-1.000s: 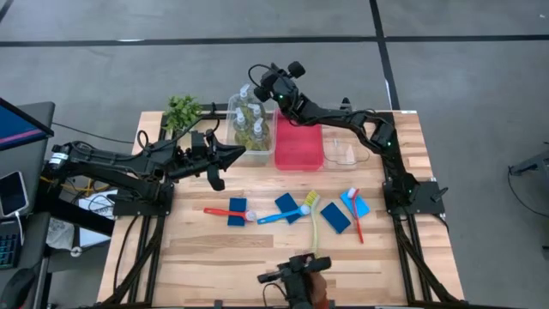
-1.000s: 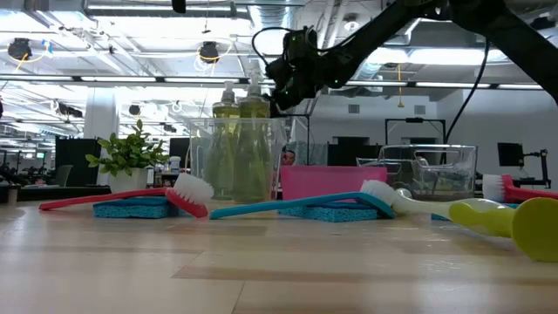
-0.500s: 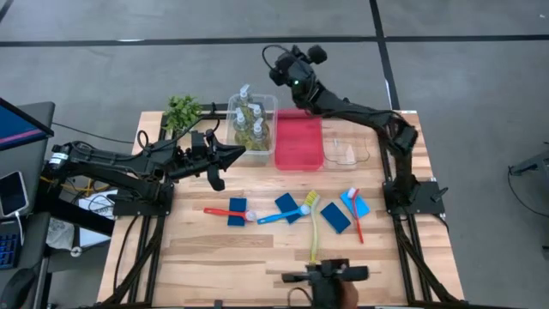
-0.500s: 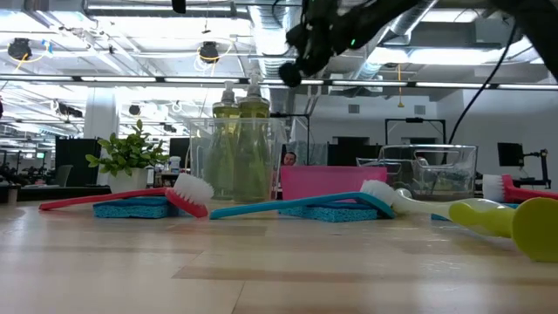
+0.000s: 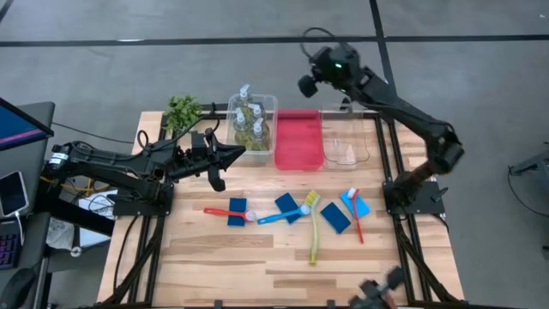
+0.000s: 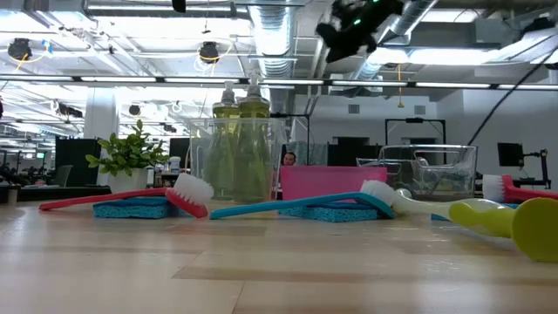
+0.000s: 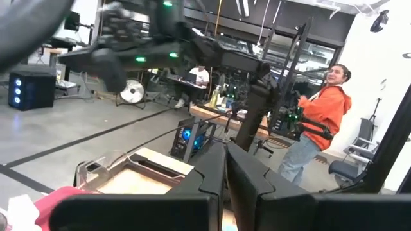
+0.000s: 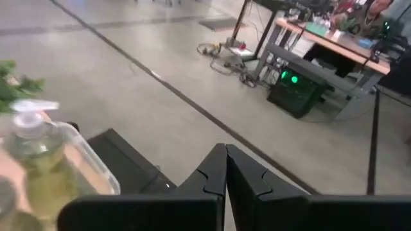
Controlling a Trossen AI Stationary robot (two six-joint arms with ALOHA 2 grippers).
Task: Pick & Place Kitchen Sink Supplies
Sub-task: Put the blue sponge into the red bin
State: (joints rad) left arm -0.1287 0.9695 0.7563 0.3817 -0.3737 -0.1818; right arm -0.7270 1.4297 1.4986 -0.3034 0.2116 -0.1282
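Several clear pump bottles of yellow-green soap [image 5: 248,124] stand upright in a clear tub [image 5: 257,154] at the far side; they also show in the low view [image 6: 241,131], and one shows in the right wrist view [image 8: 32,151]. Blue sponges [image 5: 289,207] lie flat mid-table. Among them lie a red brush [image 5: 227,212], a blue brush [image 5: 281,215], a yellow-green brush [image 5: 313,230] and a second red brush [image 5: 355,216]. My right gripper [image 5: 307,85] is shut and empty, high above the table's far edge. My left gripper [image 5: 236,154] is shut and empty, just left of the bottle tub.
A red tray [image 5: 298,139] and a second clear tub [image 5: 346,147] stand to the right of the bottle tub. A small green plant [image 5: 182,111] sits at the far left corner. A person in an orange top [image 7: 318,122] stands beyond the table.
My right gripper has risen from above the bottle tub and swung toward the table's right, beyond the far edge past the red tray. It stays shut and empty. The bottles, sponges and brushes have not moved.
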